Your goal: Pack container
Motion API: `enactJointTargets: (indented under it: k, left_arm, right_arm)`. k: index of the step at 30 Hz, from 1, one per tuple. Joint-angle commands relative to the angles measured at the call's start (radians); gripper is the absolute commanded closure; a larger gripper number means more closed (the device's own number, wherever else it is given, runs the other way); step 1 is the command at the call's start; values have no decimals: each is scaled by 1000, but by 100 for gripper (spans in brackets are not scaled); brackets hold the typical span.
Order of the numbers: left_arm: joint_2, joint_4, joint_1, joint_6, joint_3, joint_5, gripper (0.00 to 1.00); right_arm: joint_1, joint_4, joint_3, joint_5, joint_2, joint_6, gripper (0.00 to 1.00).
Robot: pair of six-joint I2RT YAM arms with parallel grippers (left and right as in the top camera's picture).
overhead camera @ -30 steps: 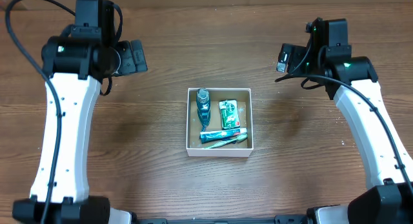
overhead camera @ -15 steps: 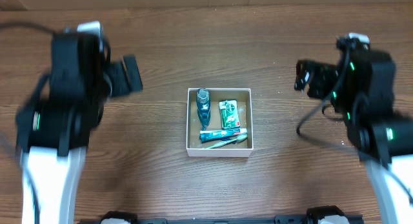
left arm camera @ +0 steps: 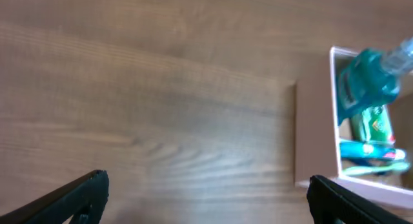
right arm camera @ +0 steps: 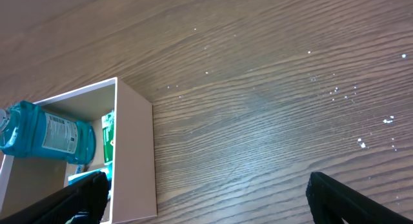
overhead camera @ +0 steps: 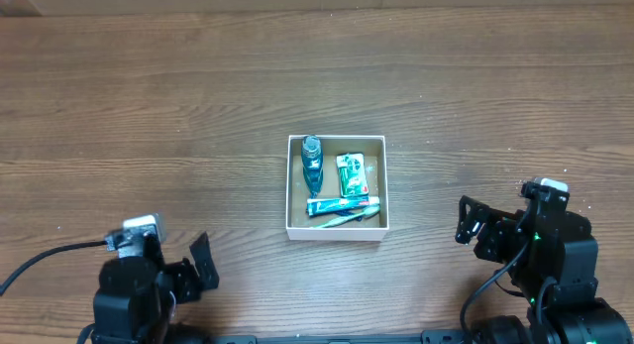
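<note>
Cardboard container (overhead camera: 336, 233) looks light and easily bent, best pinched at one wall; left gripper (left arm camera: 206, 198) and right gripper (right arm camera: 206, 198) stand spread.

We see the container (overhead camera: 289, 200) sitting flat and open-topped around mid-table: square, shallow, thin white walls squared to the table's edges, with a blue bottle (overhead camera: 312, 164), green packet (overhead camera: 350, 175) and tube (overhead camera: 342, 205) inside.

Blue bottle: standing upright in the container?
Yes, the blue bottle stands upright by the left wall of the container.
</note>
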Motion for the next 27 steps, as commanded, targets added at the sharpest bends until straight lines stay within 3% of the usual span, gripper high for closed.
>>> enactJointTargets:
  k: [1,10,14,20,24,27]
  left_arm:
    - [-4,-44,-5,-20,-5,-13,0]
    - [-4,-44,-5,-20,-5,-13,0]
    - [-4,-44,-5,-20,-5,-13,0]
    - [-4,-44,-5,-20,-5,-13,0]
    - [-4,-44,-5,-20,-5,-13,0]
    - [-4,-45,-5,-20,-5,-13,0]
  right_arm:
    - [0,5,-5,10,-3,11,0]
    - [-8,50,-13,41,-75,-32,0]
    - [-22,338,-178,-19,-271,-161,0]
    - [-24,677,-481,-33,-527,-195,0]
    - [-25,878,-618,-55,-552,-224,0]
    - [-26,922,-682,-69,-552,-307,0]
